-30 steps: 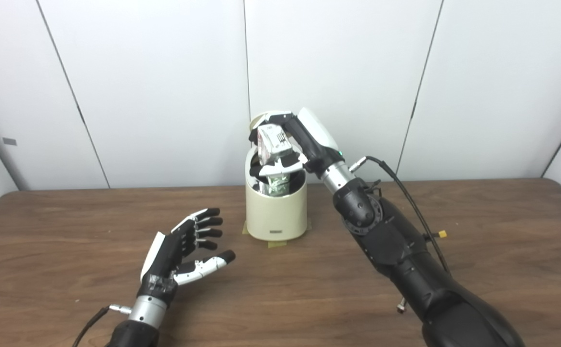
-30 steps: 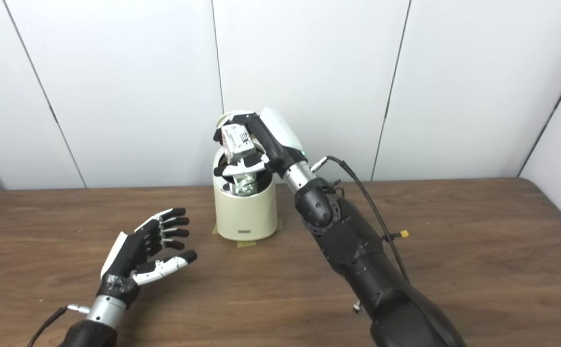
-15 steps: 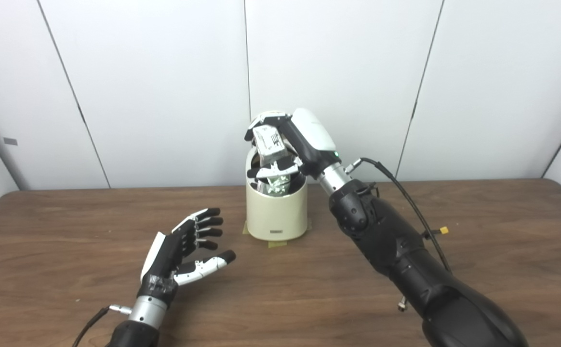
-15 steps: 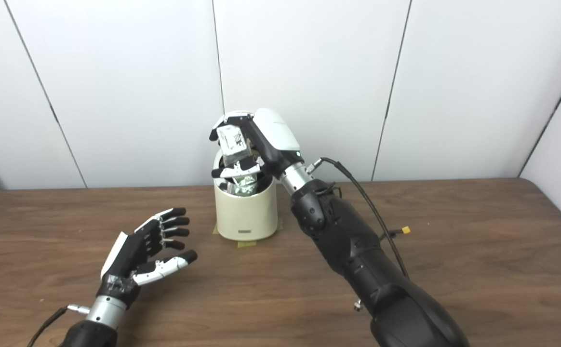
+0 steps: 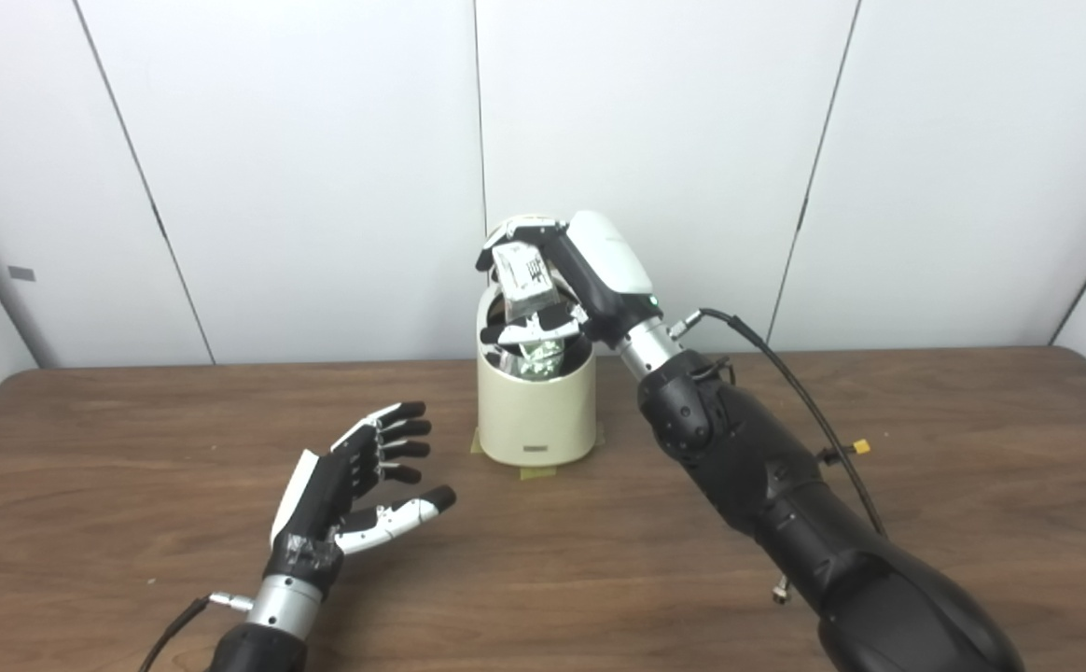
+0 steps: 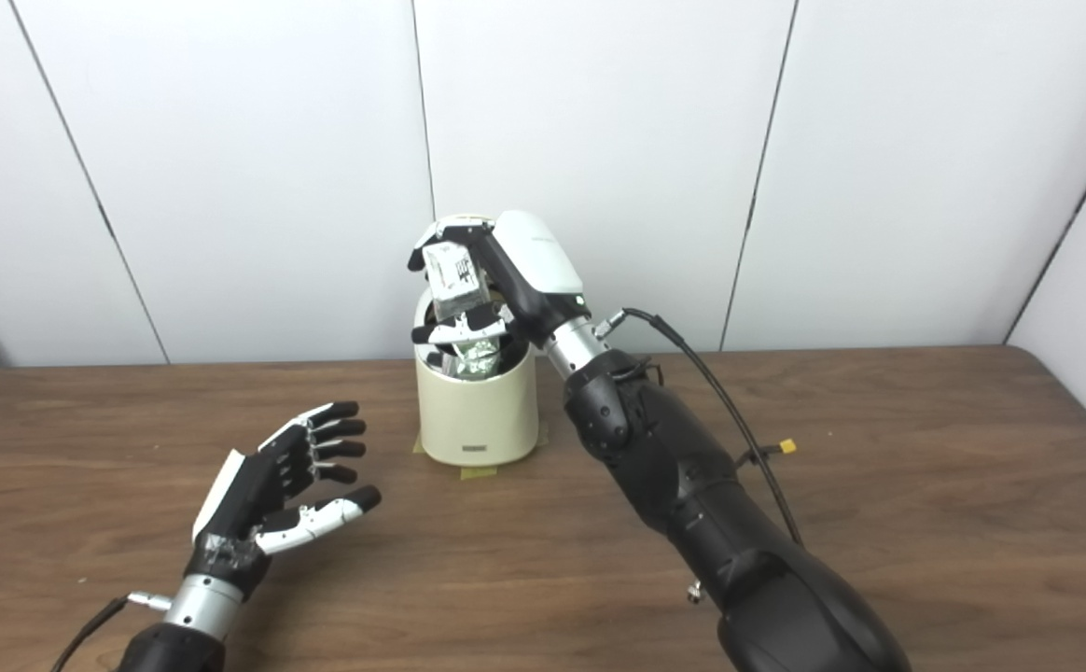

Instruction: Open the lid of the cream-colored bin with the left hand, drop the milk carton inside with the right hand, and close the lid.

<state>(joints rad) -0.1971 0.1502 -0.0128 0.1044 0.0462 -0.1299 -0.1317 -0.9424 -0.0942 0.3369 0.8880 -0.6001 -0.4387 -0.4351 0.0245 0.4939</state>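
The cream-colored bin (image 5: 536,411) stands on the table's middle with its lid (image 5: 498,231) swung up behind. My right hand (image 5: 569,278) hovers right over the bin's mouth, shut on the white milk carton (image 5: 524,276), which tilts above the opening. Shiny crumpled stuff (image 5: 537,355) shows inside the bin under the carton. My left hand (image 5: 356,485) rests low over the table, to the left and in front of the bin, open, fingers spread, holding nothing.
Strips of tape (image 5: 536,471) hold the bin's base to the wooden table (image 5: 953,485). A black cable (image 5: 786,373) runs along my right forearm. White wall panels stand close behind the bin.
My right hand with the carton has shifted a little to the left and turned over the bin's mouth. The left hand has stayed put.
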